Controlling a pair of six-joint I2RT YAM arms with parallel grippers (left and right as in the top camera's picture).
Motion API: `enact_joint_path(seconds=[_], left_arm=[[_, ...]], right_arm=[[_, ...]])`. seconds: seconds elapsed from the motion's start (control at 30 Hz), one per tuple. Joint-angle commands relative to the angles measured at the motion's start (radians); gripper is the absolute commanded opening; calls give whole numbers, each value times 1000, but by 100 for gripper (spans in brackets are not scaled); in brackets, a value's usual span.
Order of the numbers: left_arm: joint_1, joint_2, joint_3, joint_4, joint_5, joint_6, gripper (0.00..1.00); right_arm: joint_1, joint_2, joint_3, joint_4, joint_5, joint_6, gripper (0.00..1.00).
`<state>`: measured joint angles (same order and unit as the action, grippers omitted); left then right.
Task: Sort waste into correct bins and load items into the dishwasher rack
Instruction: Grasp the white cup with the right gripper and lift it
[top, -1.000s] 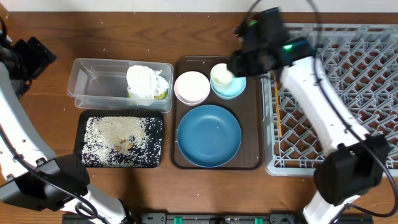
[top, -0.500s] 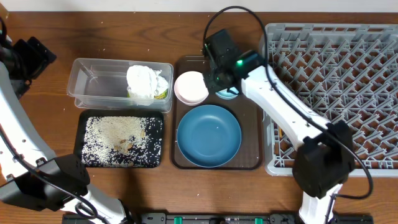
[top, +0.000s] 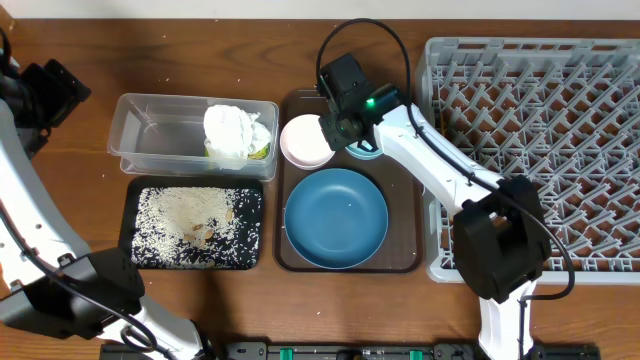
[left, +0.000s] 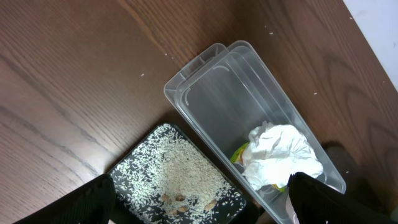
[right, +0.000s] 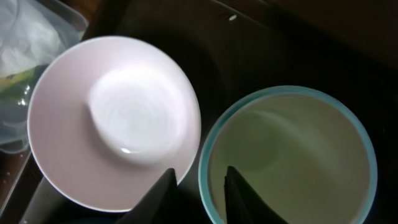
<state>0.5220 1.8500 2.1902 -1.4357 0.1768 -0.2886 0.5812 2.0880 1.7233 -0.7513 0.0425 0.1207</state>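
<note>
Cup (right: 292, 155) rim between spread right fingers (right: 163, 200), not pinched; left fingers (left: 93, 202) also spread.

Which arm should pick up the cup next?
The right one. Its pincer hangs right over the cup, with a finger on either side of the rim. The left pincer is far off, over by the tub.

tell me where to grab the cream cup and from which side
Take the cream cup by its wall at the rim, coming straight down from above, one finger inside and one outside. It stands upright and open-topped on the light-blue dish, with no handle showing. The right gripper hangs open over the rim nearest the pinkish-white bowl.
</note>
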Motion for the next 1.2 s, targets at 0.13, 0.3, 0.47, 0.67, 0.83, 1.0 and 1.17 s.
enact_joint_path(seconds=[0.13, 0.3, 0.47, 0.67, 0.83, 1.0, 1.17], left_arm=[[3, 6, 5, -3, -4, -2, 91], [3, 6, 5, -3, -3, -2, 91], [3, 6, 5, -3, -3, -2, 91], [3, 6, 5, -3, -3, -2, 91], [3, 6, 5, -3, -3, -2, 92], [3, 6, 5, -3, -3, -2, 92], [3, 6, 5, -3, -3, -2, 91]], right_arm=[[2, 5, -10, -5, 14, -33, 16], [2, 5, -31, 0, 47, -33, 12], [2, 5, -31, -3, 70, -33, 9], [0, 4, -31, 4, 71, -33, 1], [-7, -2, -19, 3, 69, -43, 1], [-18, -47, 3, 1, 58, -120, 1], [-47, -144, 31, 0, -28, -190, 1]])
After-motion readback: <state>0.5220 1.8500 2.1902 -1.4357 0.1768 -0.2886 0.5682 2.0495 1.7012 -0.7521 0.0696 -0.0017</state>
